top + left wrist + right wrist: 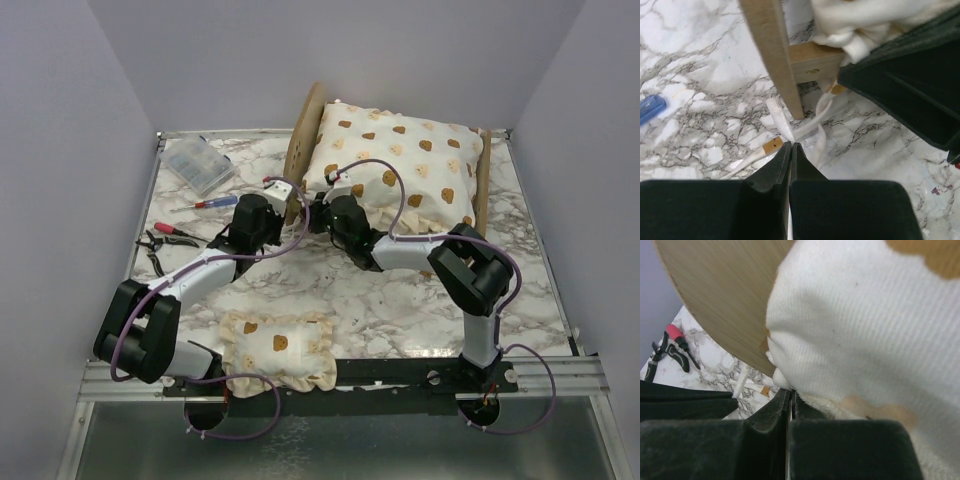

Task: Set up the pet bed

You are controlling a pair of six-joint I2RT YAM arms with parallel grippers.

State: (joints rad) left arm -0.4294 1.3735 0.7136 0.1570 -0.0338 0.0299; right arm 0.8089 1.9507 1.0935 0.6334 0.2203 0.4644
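Observation:
The pet bed stands at the back of the table, with its plywood headboard (305,135) on the left and its low footboard (483,180) on the right. The large bear-print cushion (400,165) lies on it and hides the striped base. My left gripper (288,205) is at the headboard's foot (772,45), shut on a white tie string (782,122) of the cushion, low over the table. My right gripper (325,198) sits just right of it, shut on another white tie string of the cushion beside the headboard (725,300).
The small bear-print pillow (275,348) lies at the front by the left arm's base. A clear plastic parts box (200,165), a screwdriver (205,203) and pliers (165,240) lie on the left of the marble table. Grey walls close both sides.

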